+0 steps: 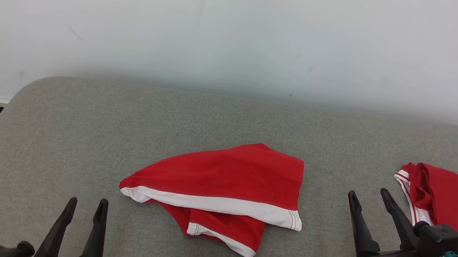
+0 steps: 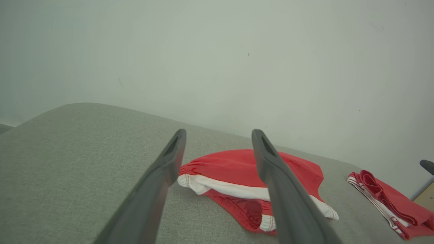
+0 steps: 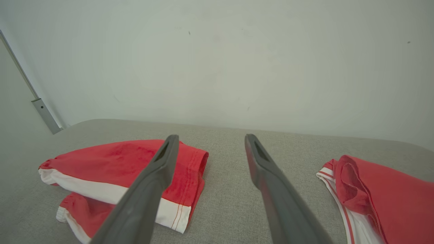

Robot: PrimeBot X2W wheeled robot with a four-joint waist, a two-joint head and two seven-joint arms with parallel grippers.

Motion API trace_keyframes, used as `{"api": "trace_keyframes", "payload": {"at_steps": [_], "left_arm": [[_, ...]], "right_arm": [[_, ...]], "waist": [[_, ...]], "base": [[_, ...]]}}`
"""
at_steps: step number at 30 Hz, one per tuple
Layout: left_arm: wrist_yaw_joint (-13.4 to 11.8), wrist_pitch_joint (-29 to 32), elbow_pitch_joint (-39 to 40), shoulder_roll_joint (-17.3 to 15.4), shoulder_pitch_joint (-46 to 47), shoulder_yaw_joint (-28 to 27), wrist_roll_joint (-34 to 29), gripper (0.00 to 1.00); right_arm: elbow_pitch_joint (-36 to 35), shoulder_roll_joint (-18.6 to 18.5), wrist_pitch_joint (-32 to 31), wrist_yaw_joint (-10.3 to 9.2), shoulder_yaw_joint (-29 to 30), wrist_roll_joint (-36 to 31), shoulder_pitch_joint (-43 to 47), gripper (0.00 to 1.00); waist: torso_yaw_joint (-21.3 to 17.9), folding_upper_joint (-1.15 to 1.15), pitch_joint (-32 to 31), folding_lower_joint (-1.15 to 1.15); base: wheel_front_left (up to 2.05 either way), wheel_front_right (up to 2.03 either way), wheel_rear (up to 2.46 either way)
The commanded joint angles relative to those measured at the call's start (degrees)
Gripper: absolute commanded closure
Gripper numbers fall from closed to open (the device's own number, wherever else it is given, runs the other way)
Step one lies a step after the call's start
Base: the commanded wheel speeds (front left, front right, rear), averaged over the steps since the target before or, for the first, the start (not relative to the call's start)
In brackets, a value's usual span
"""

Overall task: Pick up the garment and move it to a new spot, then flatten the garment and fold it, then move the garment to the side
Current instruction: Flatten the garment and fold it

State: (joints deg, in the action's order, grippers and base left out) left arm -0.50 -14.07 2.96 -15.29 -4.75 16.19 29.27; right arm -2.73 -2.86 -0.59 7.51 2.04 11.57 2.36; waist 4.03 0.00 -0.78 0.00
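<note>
Both jaws stand wide, empty; red garment point(image 1: 223, 182) lies centred on the grey cushion point(image 1: 65, 129), open room leftward.

no readable text, labels, brands, numbers or signs anywhere

The garment point(image 1: 224, 174) is red with white hems, the padded surface point(image 1: 64, 138) speckled grey.

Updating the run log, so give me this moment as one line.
left end effector: open, empty | right end effector: open, empty | red shorts: rumpled, centre, untouched | second red garment: far right
</note>
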Motion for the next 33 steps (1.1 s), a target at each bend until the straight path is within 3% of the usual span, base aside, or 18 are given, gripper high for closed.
{"api": "trace_keyframes", "payload": {"at_steps": [1, 9, 13, 18, 27, 33], "left_arm": [[-0.22, 0.27, -0.05, -0.01, -0.76, -0.03, 0.17, 0.0], [-0.66, 1.68, -0.18, -0.39, 0.18, 0.87, -0.3, 0.0], [-0.61, 6.19, -0.26, -1.67, 3.03, 2.56, -1.47, 0.0], [-0.61, 12.75, -2.35, -2.39, 6.43, 3.79, -0.69, 0.0], [-0.2, 25.04, -11.96, -2.02, 17.42, 5.46, 1.21, 0.0], [-0.27, 30.39, -17.18, -1.94, 23.39, 5.03, 2.99, 0.0]], "right_arm": [[0.04, -0.09, -0.21, -0.05, 0.12, 0.1, -0.49, 0.0], [-0.05, -0.09, -0.87, -0.05, -0.05, 0.15, -0.73, 0.0], [-0.4, -0.1, -4.24, -0.05, 0.54, -0.35, -1.7, 0.0], [-0.04, -0.07, -11.08, -0.05, 0.23, -0.81, -2.92, 0.0], [3.16, -0.09, -30.62, -0.05, -2.46, -0.95, -8.29, 0.0], [4.23, -0.08, -37.65, -0.05, -4.6, 0.94, -11.23, 0.0]], "waist": [[0.14, 0.0, 0.18, 0.0], [0.24, 0.0, 0.75, 0.0], [0.24, 0.0, 0.92, 0.0], [0.07, 0.0, 1.38, 0.0], [-0.63, 0.0, 4.36, 0.0], [-0.68, 0.0, 7.0, 0.0]], "base": [[0.0, 0.0, 0.0], [0.0, 0.0, 0.0], [0.0, 0.0, 0.0], [0.0, 0.0, 0.0], [0.0, 0.0, 0.0], [0.0, 0.0, 0.0]]}}
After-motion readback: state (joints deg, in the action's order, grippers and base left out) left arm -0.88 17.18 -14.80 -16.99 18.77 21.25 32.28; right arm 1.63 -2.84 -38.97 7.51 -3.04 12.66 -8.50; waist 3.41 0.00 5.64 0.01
